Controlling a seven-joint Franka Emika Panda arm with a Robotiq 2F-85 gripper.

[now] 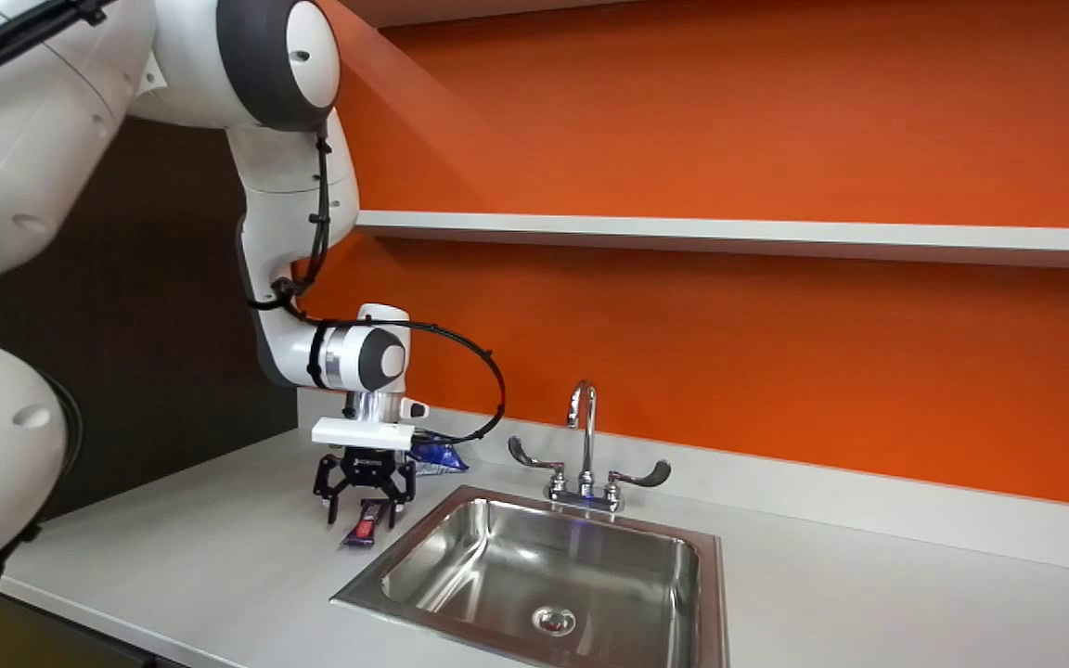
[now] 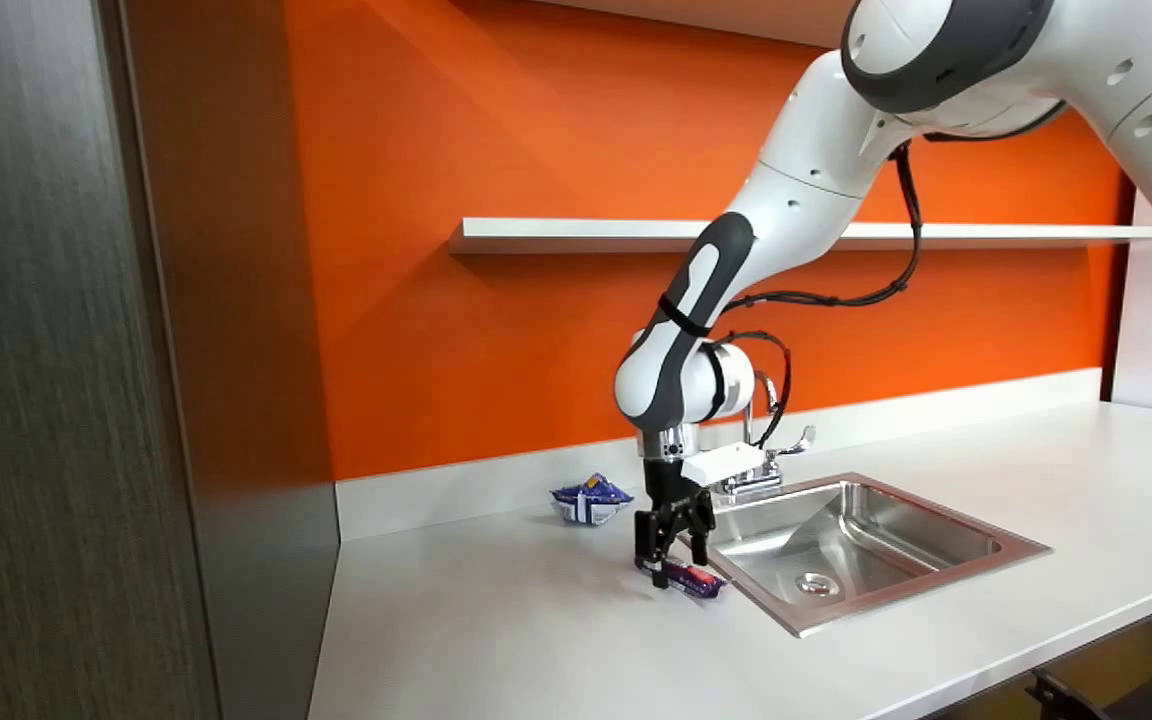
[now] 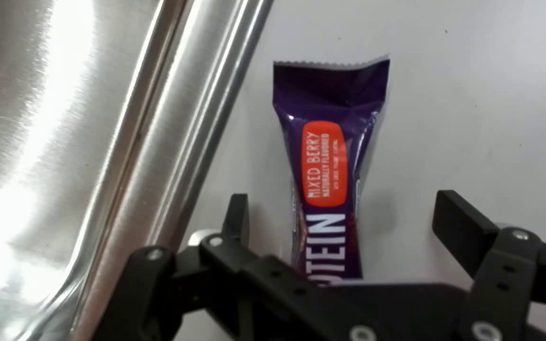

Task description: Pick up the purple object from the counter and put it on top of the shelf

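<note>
A purple protein bar with a red label (image 3: 324,163) lies flat on the white counter (image 3: 467,118). It also shows in both exterior views (image 1: 365,531) (image 2: 698,582). My black gripper (image 3: 341,201) points down over the bar, also seen in both exterior views (image 1: 363,520) (image 2: 680,570). Its fingers are wide apart, one on each side of the bar, with a gap on both sides. The bar's lower end is hidden by the gripper in the wrist view. The white shelf (image 1: 739,230) runs along the orange wall, also seen in an exterior view (image 2: 576,235).
A steel sink (image 1: 713,594) is set into the counter right beside the bar; its rim is close to one finger in the wrist view (image 3: 197,118). A faucet (image 1: 587,436) stands behind the sink. A blue packet (image 2: 591,500) lies near the back wall.
</note>
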